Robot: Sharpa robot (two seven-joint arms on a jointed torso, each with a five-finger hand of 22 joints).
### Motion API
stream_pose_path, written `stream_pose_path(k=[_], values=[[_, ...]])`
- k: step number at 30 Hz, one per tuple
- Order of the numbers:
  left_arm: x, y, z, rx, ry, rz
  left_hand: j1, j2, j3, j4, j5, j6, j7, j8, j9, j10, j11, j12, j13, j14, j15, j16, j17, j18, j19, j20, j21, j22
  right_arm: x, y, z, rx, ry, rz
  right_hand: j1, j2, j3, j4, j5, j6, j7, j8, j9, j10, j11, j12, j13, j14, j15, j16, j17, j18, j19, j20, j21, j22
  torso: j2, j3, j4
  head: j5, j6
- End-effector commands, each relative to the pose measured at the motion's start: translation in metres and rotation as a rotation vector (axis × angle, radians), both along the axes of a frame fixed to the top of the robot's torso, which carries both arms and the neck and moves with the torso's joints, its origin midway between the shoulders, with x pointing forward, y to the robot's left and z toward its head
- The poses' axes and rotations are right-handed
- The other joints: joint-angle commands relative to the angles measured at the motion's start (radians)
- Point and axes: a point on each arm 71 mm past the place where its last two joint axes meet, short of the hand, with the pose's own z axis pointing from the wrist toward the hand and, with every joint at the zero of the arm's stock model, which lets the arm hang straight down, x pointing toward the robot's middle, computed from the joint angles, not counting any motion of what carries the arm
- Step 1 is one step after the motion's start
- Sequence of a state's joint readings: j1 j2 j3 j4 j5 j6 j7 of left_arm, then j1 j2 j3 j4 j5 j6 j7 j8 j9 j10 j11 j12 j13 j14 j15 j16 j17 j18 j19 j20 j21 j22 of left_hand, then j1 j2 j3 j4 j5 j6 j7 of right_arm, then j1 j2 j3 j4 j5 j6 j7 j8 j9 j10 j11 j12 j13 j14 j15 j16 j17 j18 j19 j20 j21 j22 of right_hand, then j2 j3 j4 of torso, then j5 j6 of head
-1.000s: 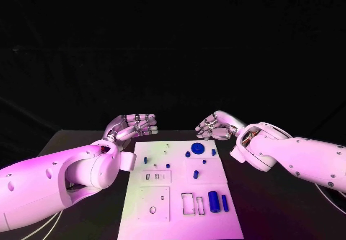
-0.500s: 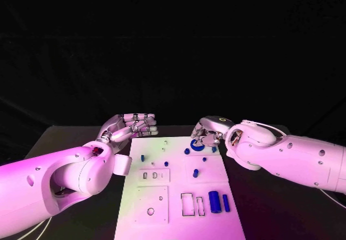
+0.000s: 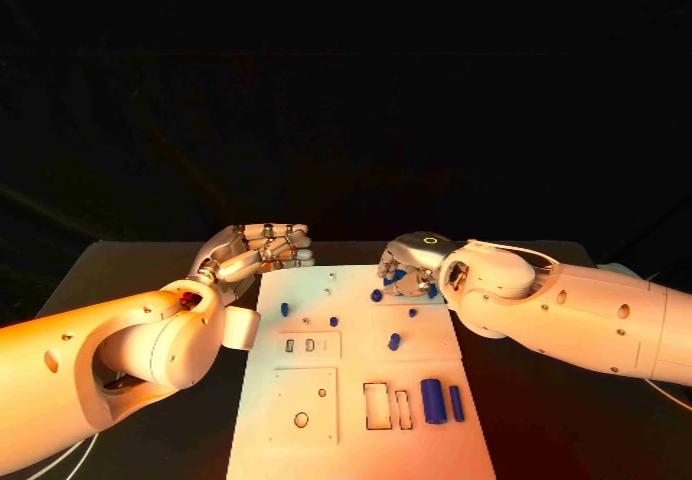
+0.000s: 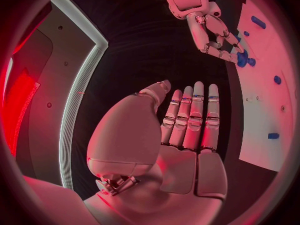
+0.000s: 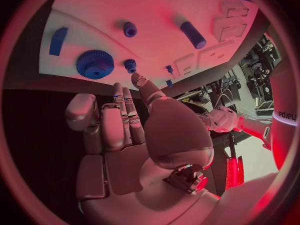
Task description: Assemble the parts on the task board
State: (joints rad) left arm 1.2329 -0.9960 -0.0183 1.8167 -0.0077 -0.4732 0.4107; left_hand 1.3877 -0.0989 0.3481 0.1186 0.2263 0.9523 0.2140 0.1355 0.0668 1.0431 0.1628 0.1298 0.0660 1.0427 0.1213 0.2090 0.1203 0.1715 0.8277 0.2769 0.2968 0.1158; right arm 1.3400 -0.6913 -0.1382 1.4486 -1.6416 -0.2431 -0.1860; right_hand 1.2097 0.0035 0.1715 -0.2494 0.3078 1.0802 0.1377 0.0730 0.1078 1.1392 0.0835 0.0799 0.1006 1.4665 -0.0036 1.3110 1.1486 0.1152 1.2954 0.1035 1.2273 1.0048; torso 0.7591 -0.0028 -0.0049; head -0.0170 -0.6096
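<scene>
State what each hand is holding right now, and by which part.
Nothing is held. The left hand is beside the task board with its fingers straight and bare. The right hand reaches toward the blue gear, fingertips near a small blue part, gripping neither.

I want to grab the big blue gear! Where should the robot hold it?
Probably by its toothed rim, coming down from above. The gear lies flat on the board, so only the rim and top face are free. The right hand is closest; its fingers hover beside it.
</scene>
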Motion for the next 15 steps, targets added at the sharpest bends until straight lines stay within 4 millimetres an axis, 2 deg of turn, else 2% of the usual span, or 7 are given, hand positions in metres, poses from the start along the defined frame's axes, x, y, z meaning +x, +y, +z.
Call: stream_pose_path(k=[1,8,15], values=[[-0.0013,-0.0023,0.0034,-0.006,-0.016,-0.027,-0.005,-0.005,0.002,0.002,-0.004,0.001,0.005,-0.004,-0.001,0.005,0.003,-0.005,-0.001,-0.003,0.005,-0.005,0.001,0.012,0.002,0.0,0.001,-0.001,0.0003,0.0018,-0.0019,-0.061,-0.013,0.004,0.0,-0.009,0.005,0.005,-0.002,-0.009,0.001,-0.004,0.002,-0.007,0.002,0.004,0.002,0.046,0.008,0.009,0.009,-0.015,0.013,0.001,0.014,0.019,0.009,-0.0007,0.0031,-0.001,0.0],[-0.0013,-0.0007,0.0055,-0.007,-0.02,-0.023,-0.006,-0.005,0.002,0.003,-0.004,0.001,0.006,-0.007,-0.001,0.004,0.004,-0.008,-0.001,-0.004,0.006,-0.008,0.002,0.012,0.001,0.0,0.0,-0.002,-0.0014,0.0069,-0.0037,-0.075,-0.003,0.019,0.003,-0.009,0.01,0.006,0.001,-0.008,0.002,-0.002,0.003,-0.009,0.003,0.007,0.003,0.048,0.009,0.025,0.029,-0.019,0.022,0.002,0.031,0.044,0.017,-0.0018,0.0059,-0.002,0.0],[-0.0014,0.0001,0.0073,-0.007,-0.024,-0.021,-0.006,-0.004,0.003,0.003,-0.003,0.0,0.007,-0.009,-0.001,0.003,0.005,-0.011,-0.001,-0.005,0.007,-0.01,0.002,0.011,0.0,0.001,-0.001,-0.003,-0.0016,0.0094,-0.0054,-0.089,0.007,0.024,0.004,-0.008,0.013,0.008,0.002,-0.006,0.002,-0.002,0.004,-0.009,0.004,0.008,0.004,0.047,0.01,0.027,0.028,-0.022,0.032,0.001,0.046,0.068,0.025,-0.0006,0.0067,-0.001,0.001]])
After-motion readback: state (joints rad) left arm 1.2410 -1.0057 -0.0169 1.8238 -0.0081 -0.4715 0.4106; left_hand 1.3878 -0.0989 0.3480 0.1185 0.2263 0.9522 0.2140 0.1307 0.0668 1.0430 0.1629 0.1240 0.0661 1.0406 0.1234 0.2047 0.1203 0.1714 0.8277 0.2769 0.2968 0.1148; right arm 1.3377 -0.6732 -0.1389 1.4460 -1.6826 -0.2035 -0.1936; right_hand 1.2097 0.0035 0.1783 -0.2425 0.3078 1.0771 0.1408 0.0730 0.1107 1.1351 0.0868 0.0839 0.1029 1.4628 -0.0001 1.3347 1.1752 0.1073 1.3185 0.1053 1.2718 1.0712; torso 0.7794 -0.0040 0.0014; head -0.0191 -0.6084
